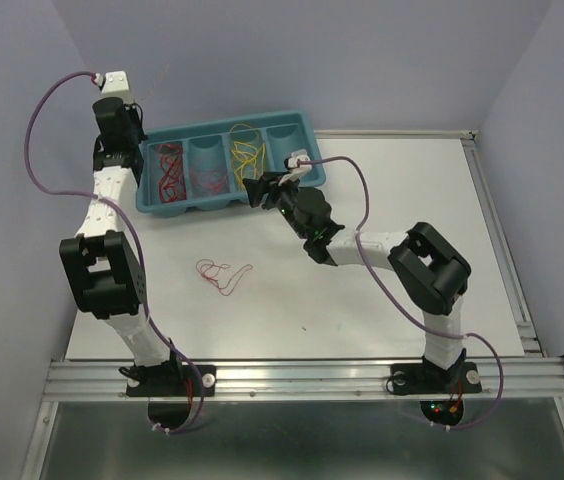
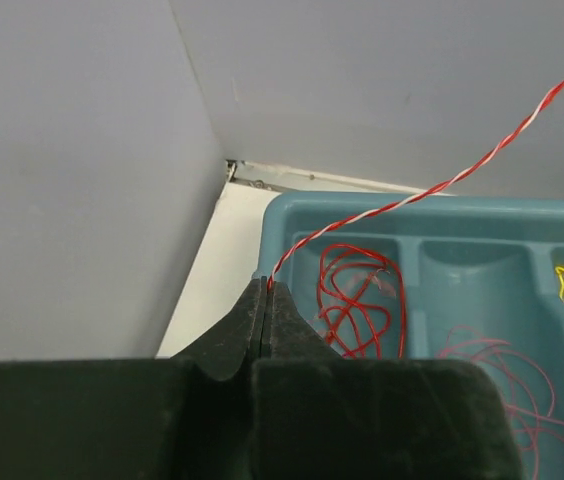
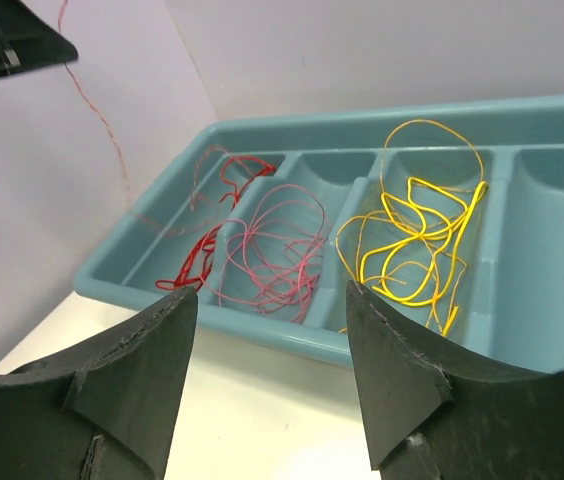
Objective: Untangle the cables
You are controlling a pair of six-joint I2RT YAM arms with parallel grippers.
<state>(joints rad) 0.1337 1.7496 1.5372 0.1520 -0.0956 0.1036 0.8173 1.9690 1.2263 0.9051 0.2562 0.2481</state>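
Observation:
A teal tray (image 1: pixel 152 205) holds red cables (image 1: pixel 169 168) in its left compartment, pink cables (image 1: pixel 209 180) in the second and yellow cables (image 1: pixel 247 150) in the third. My left gripper (image 2: pixel 265 285) is raised at the tray's left end (image 1: pixel 138 118), shut on a thin red-and-white twisted cable (image 2: pixel 442 185) that runs up and to the right. My right gripper (image 3: pixel 271 290) is open and empty, just in front of the tray's near wall (image 1: pixel 252 190). A small tangle of red cables (image 1: pixel 224 275) lies on the table.
The tray's right compartment (image 1: pixel 287 135) holds no cables. Walls close in the table at the back and on the left. A metal rail (image 1: pixel 502 240) runs along the right edge. The held cable (image 3: pixel 102 120) hangs in front of the left wall.

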